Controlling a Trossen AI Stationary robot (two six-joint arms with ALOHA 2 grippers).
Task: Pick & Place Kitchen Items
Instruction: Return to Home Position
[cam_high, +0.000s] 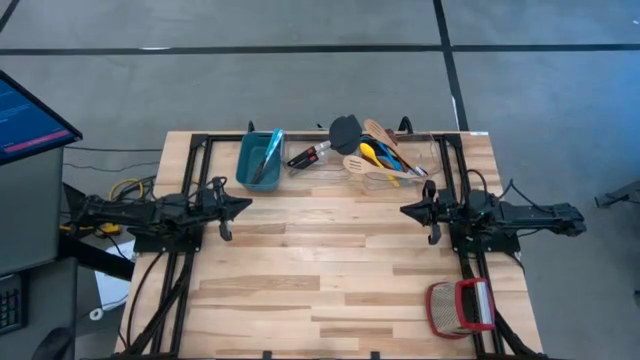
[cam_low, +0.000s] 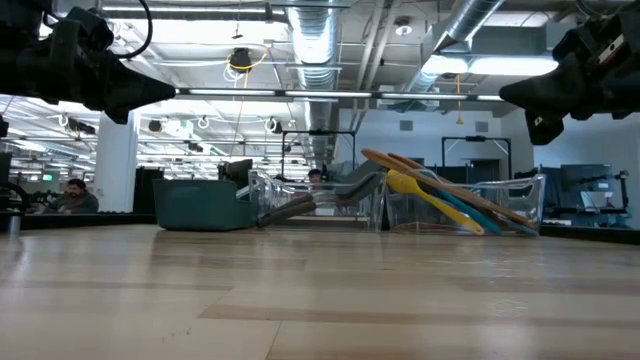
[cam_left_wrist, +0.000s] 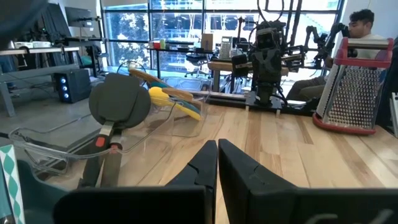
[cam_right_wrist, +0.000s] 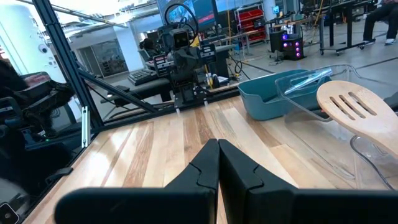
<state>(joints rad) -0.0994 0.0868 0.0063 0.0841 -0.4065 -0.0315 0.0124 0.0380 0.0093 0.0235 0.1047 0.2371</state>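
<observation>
Left hand (cam_high: 240, 206) and right hand (cam_high: 408, 211) are both pinched shut and empty, hanging over the worktop (cam_high: 330, 270) at opposite sides. Utensils (cam_high: 378, 156) sit piled in the clear bin (cam_low: 525, 200) at the far edge, right of the teal bin (cam_high: 248, 168). For homing: retract level, stay high, steer clear of protruding handles.

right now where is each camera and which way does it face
high: above, straight down on the table; left end effector and right end effector both show.
low: tabletop height, level toward the teal rectangular plastic bin; arms overhead.
left wrist: past its shut fingers toward the right arm.
right wrist: past its shut fingers toward the left arm.
shared: high, low and right wrist see that bin.
</observation>
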